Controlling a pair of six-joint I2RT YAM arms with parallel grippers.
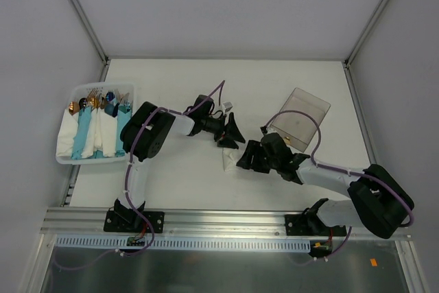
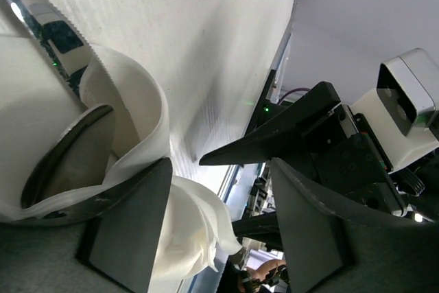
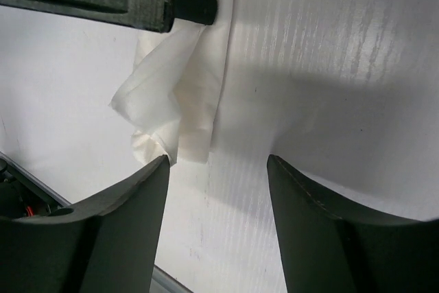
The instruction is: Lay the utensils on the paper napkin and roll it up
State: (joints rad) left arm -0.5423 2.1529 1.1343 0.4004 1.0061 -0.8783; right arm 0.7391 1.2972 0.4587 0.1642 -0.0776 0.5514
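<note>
The paper napkin (image 1: 227,162) lies partly rolled on the table between my two grippers. In the left wrist view the napkin (image 2: 130,101) curls loosely around the utensils: a serrated knife blade (image 2: 41,22) sticks out at the far end and a duller metal piece (image 2: 72,159) lies inside the curl. My left gripper (image 2: 219,169) is open, and its left finger (image 2: 130,217) rests against the napkin's near end. My right gripper (image 3: 218,166) is open over bare table, and the napkin's crumpled end (image 3: 171,108) lies just beyond its left finger (image 3: 103,238).
A white tray (image 1: 68,158) at the left holds several white and light-blue rolled bundles with cutlery. A clear plastic container (image 1: 302,118) stands right of centre, behind the right arm. A metal rail (image 1: 226,219) runs along the near table edge.
</note>
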